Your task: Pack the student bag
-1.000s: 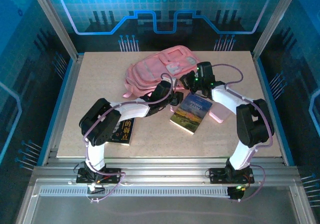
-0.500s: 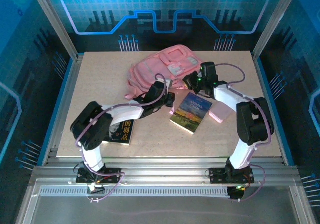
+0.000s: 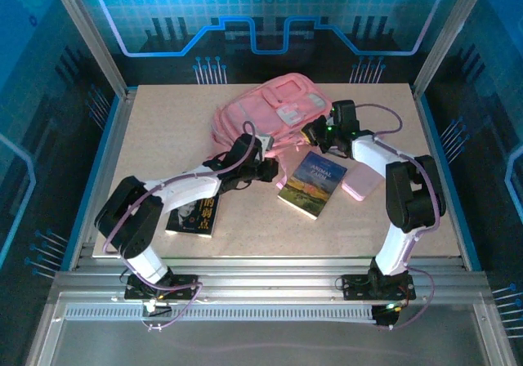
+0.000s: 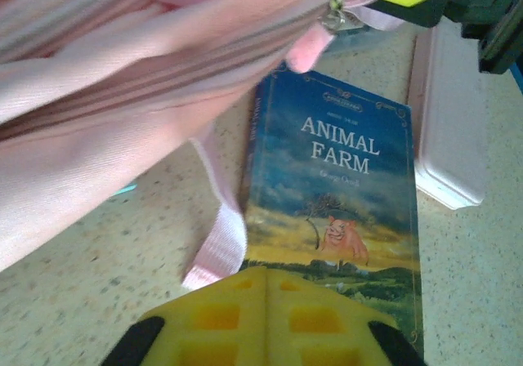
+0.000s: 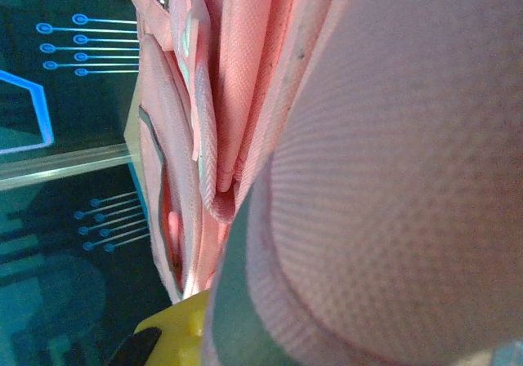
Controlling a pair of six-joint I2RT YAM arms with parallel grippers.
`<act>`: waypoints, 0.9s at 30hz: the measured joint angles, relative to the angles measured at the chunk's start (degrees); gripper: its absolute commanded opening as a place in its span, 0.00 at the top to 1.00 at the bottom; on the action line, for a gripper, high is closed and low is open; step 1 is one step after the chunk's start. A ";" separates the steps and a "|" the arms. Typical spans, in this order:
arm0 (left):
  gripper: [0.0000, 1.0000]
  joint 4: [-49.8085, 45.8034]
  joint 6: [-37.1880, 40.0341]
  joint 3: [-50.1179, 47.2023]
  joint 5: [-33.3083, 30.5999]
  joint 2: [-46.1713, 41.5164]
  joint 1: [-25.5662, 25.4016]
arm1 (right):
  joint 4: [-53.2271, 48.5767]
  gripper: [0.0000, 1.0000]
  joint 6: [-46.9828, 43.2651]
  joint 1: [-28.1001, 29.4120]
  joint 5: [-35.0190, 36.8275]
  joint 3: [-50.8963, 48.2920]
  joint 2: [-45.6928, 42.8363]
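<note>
My right gripper (image 3: 312,134), whose grip I cannot tell under fabric, is nudging the student bag (image 3: 261,113), probably spreading its opening for the book (image 4: 335,211) my closed left gripper (image 4: 268,301) is hovering beside.

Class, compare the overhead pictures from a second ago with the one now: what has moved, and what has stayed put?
The left pincer drew back leftward and toward the near edge, its elbow swinging out left. The student bag shifted slightly right and away. The right pincer stayed at the bag's edge. The Animal Farm book, pink case and dark book did not move.
</note>
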 measured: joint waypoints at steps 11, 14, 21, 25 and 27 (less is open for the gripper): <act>0.60 8.98 4.70 11.13 -4.13 9.79 -2.45 | -7.26 1.00 5.62 3.34 2.10 4.68 -0.31; 0.56 9.38 6.14 13.70 -6.84 10.95 -2.10 | -8.85 1.00 5.62 3.32 2.25 5.64 -0.61; 0.47 9.88 7.41 14.82 -8.13 11.28 -2.03 | -10.54 1.00 5.57 3.32 2.97 7.76 -0.70; 0.48 8.35 7.34 16.20 -8.15 11.39 -1.95 | -11.67 1.00 5.55 3.23 3.13 9.18 -0.70; 0.50 8.39 7.06 16.17 -8.13 11.37 -1.88 | -12.63 1.00 5.53 3.21 3.15 10.03 -0.68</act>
